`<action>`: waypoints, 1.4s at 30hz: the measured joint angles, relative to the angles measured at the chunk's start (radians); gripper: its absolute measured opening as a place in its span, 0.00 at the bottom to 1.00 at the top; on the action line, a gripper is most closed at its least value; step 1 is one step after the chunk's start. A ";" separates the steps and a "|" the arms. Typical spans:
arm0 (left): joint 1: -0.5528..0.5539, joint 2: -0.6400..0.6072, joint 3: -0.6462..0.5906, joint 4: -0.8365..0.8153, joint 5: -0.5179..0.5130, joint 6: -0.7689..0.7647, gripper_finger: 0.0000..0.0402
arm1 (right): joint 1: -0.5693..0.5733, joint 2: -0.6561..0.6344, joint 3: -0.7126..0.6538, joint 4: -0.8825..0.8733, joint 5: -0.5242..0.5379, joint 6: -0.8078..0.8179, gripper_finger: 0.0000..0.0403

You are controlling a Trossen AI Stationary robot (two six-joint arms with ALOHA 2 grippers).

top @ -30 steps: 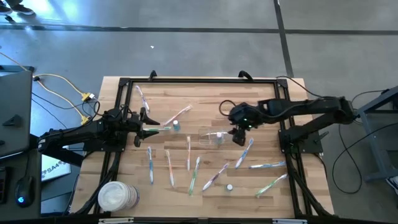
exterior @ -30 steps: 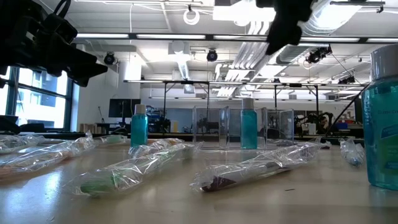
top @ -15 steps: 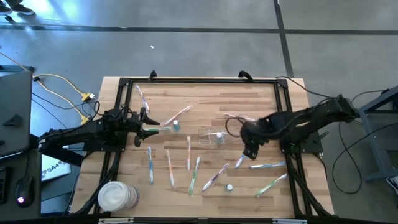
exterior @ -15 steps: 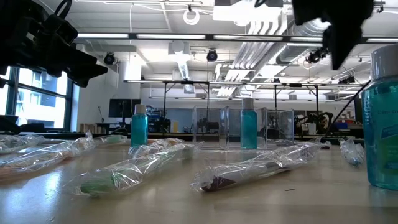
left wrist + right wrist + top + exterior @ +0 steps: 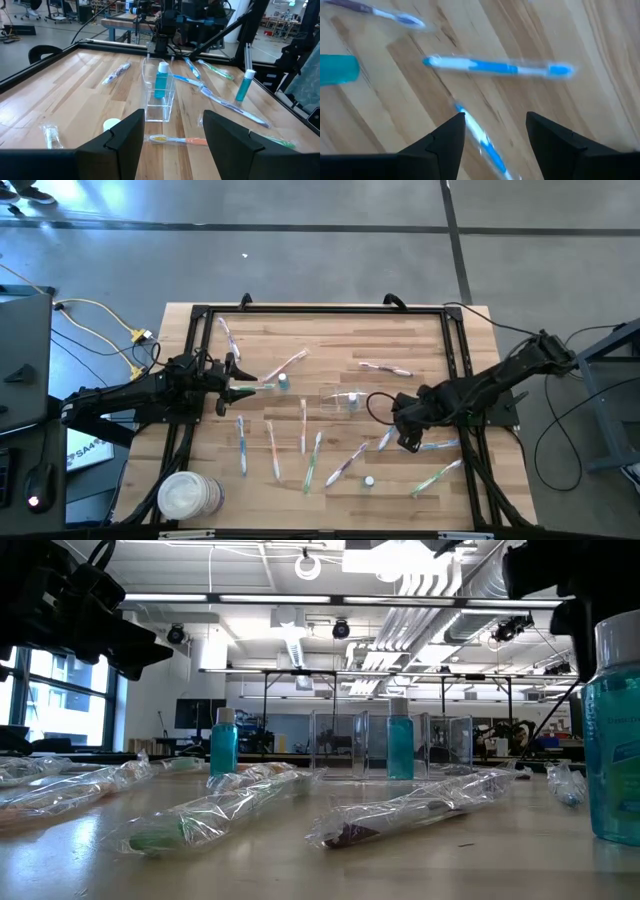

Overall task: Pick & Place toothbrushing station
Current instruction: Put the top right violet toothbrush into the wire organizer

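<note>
Toothbrushes scattered over the wooden table (image 5: 330, 330), most in clear wrappers: a blue one (image 5: 241, 444) and an orange one (image 5: 273, 448) toward the left front, a white one (image 5: 303, 425) and a green one (image 5: 313, 460) at centre, another green one (image 5: 436, 476) at the right front, a pink one (image 5: 385, 367) farther back; small transparent container (image 5: 340, 400) near the middle, upright, with a teal white-capped tube (image 5: 161, 80) standing inside it; second teal tube (image 5: 243, 85) upright on the bare wood, apart from the container.

Right gripper (image 5: 405, 438) low over the right half of the table, fingers apart and holding nothing; directly beneath it, two blue toothbrushes (image 5: 495, 67) lying flat, one crossways and well clear of the fingers, the other (image 5: 482, 140) running in between them; contact not discernible.

Left gripper (image 5: 232, 377) hovering at the left edge, fingers spread and empty, pointed toward the container; orange-handled brush (image 5: 177, 141) flat on the wood just beyond its fingertips.

White-lidded round tub (image 5: 185, 497) at the front-left corner.
</note>
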 joint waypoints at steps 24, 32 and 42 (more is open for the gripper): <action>0.000 0.000 0.000 0.001 0.000 0.003 0.50 | -0.516 0.012 -0.002 0.080 0.214 -0.497 0.50; 0.000 0.000 0.000 0.001 0.000 0.003 0.50 | -0.593 0.091 -0.002 0.097 0.158 -0.710 0.50; 0.000 0.000 0.000 0.001 0.000 -0.001 0.50 | -0.692 0.257 -0.002 0.123 0.102 -0.694 0.50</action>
